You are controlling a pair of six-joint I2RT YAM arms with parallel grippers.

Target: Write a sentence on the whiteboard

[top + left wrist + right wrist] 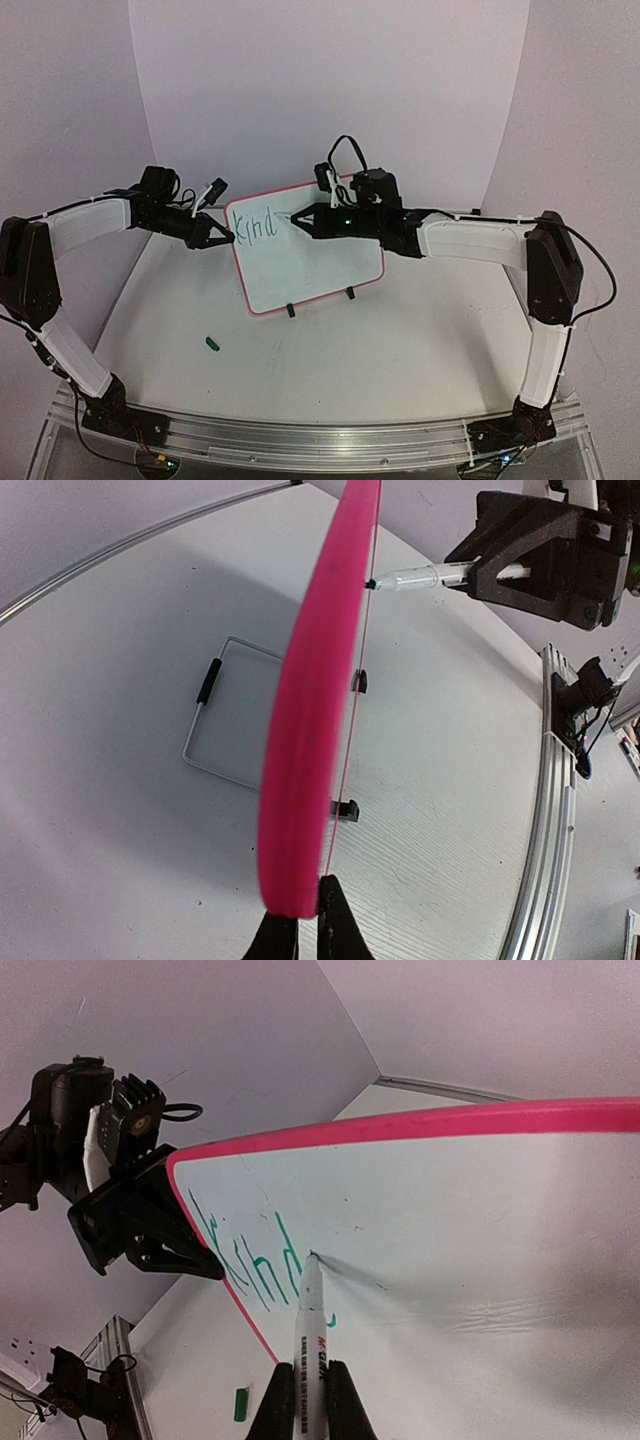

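The whiteboard point(320, 262), white with a thin red frame and two black feet, stands upright mid-table. Green lettering point(252, 226) reading "Kind" sits in its top left corner; it is the only writing I see. My left gripper point(222, 238) is shut on the board's left edge, seen edge-on in the left wrist view point(315, 700) between my fingertips point(305, 912). My right gripper point(303, 218) is shut on a white marker point(312, 1325). The marker tip touches the board point(470, 1210) just right of the "d" point(290, 1250). The marker also shows in the left wrist view point(415, 578).
A small green marker cap point(211, 343) lies on the table in front of the board's left side and shows in the right wrist view point(240, 1403). A wire stand point(225, 715) props the board from behind. An aluminium rail point(300, 435) runs along the near edge.
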